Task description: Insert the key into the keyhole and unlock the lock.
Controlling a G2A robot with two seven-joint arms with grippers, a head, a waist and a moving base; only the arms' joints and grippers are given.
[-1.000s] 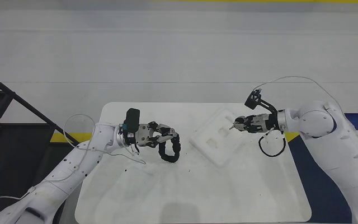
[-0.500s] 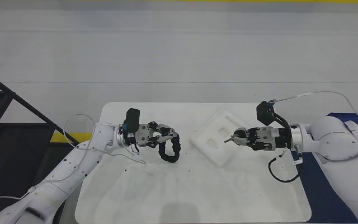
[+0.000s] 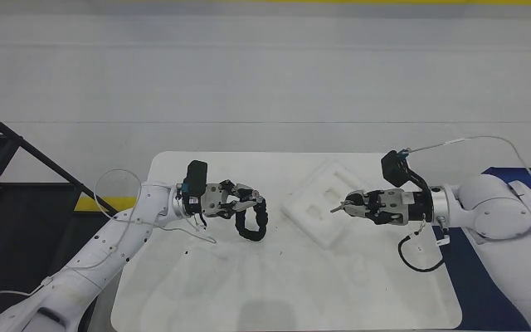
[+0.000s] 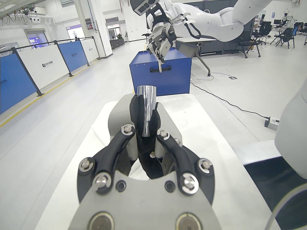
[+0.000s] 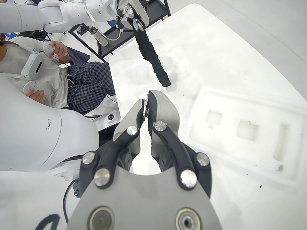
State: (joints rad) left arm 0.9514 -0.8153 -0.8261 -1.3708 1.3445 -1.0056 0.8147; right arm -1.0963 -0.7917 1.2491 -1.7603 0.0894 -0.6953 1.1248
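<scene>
My left gripper (image 3: 236, 202) (image 4: 145, 131) is shut on the lock. The lock is a chrome cylinder (image 4: 146, 101) with a black sheathed cable (image 3: 253, 224) curling below it, held above the left half of the white table (image 3: 207, 282). The cylinder's keyhole face (image 5: 127, 10) points toward the right arm. My right gripper (image 3: 348, 204) (image 5: 146, 102) is shut on a small metal key (image 3: 336, 207) (image 4: 159, 66) above the foam tray, and the key's tip points toward the lock. A wide gap separates key and lock.
A white foam tray (image 3: 309, 217) (image 5: 242, 98) with three recesses lies mid-table, under the right gripper. A black rack (image 3: 33, 158) stands off the table's left edge. A blue cabinet (image 4: 168, 82) sits beyond the table's far end.
The right arm swung nearer the table's front and shifted slightly left, bringing the key closer to the lock. The left arm and the lock have stayed still.
</scene>
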